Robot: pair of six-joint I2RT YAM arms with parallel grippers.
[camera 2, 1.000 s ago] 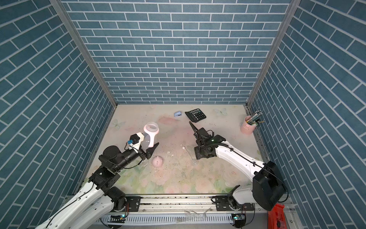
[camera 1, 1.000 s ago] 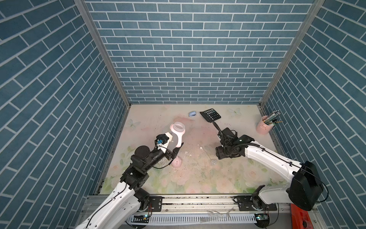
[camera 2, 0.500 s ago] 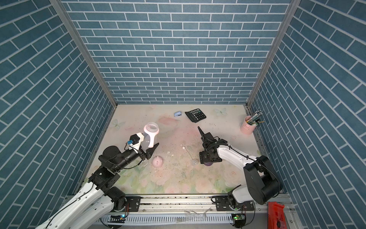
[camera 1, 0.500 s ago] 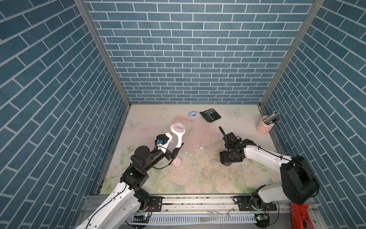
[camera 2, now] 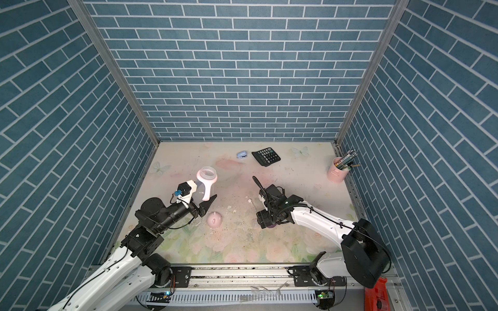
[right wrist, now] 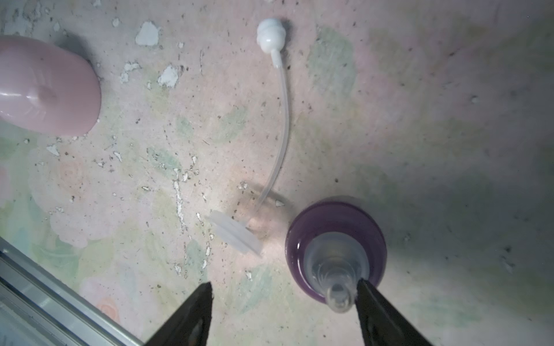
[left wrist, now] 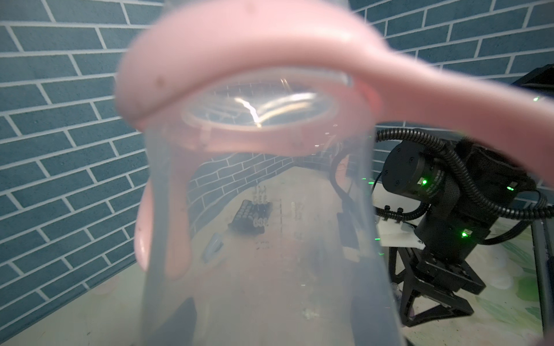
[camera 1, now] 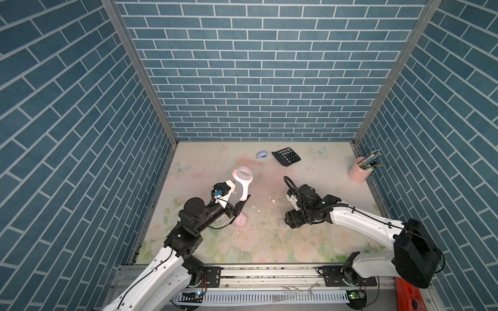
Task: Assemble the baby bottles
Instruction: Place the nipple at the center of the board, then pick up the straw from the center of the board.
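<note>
My left gripper [camera 1: 235, 202] is shut on the clear bottle body [camera 1: 238, 191] and holds it tilted above the table. The pink ring with handles [camera 1: 243, 175] sits on the bottle's neck. In the left wrist view the bottle body [left wrist: 263, 239] and pink ring [left wrist: 239, 60] fill the frame. My right gripper [right wrist: 283, 286] hangs open low over the table. The purple collar with clear teat [right wrist: 335, 239] stands under it, and the teat tip is near one finger [right wrist: 368, 296]. The pink dome cap [camera 1: 240, 221] [right wrist: 45, 90] lies on the table between the arms.
A thin clear straw with a white end piece [right wrist: 281, 119] lies beside the collar. A black calculator [camera 1: 286, 156] and a small blue object [camera 1: 262, 154] lie at the back. A pink cup of pens [camera 1: 359, 172] stands by the right wall. Brick walls enclose three sides.
My right gripper has moved toward the front edge and lower, over the purple collar. The left arm and the bottle have not moved.
</note>
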